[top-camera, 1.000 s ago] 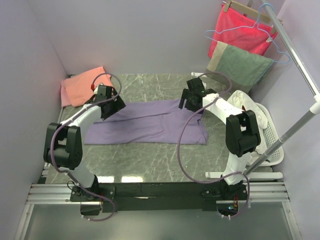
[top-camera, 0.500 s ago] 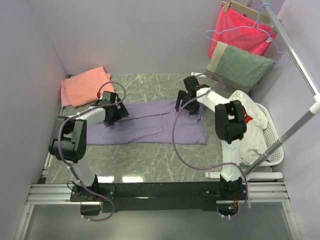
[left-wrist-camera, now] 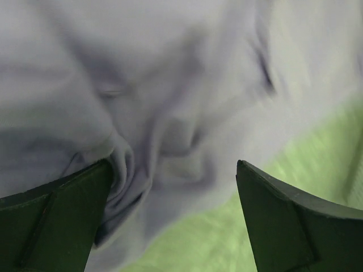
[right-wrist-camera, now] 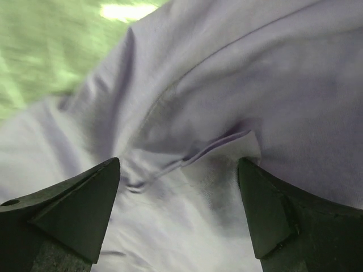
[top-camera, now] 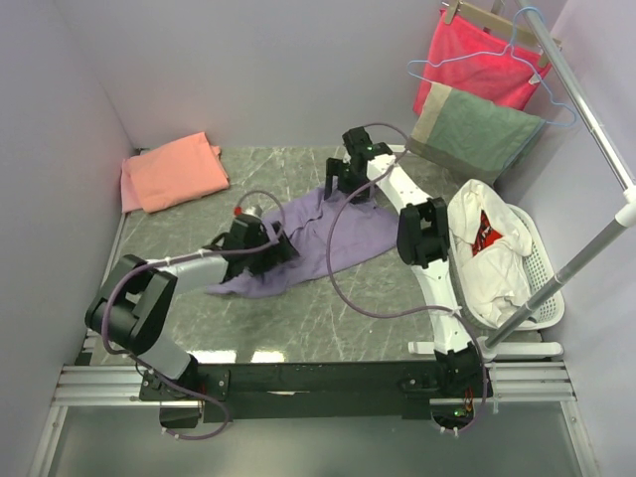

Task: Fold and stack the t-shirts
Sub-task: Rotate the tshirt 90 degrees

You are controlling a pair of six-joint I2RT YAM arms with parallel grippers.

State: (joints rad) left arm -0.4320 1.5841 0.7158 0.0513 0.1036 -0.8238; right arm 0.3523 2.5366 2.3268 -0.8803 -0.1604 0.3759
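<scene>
Left gripper (top-camera: 273,250) and right gripper (top-camera: 343,191) are spread wide, set at opposite ends of the bunched lavender t-shirt (top-camera: 363,234).

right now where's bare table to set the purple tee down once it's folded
Bare marble: the near strip between the purple t-shirt and the base rail; the far strip between the salmon-pink t-shirt and the right arm. Crowded: the middle, and the right by the laundry basket.

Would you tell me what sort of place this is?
Probably a lab mock-up of a laundry corner: a basket of clothes, cloths hung by a rail, a purple t-shirt on the table.
</scene>
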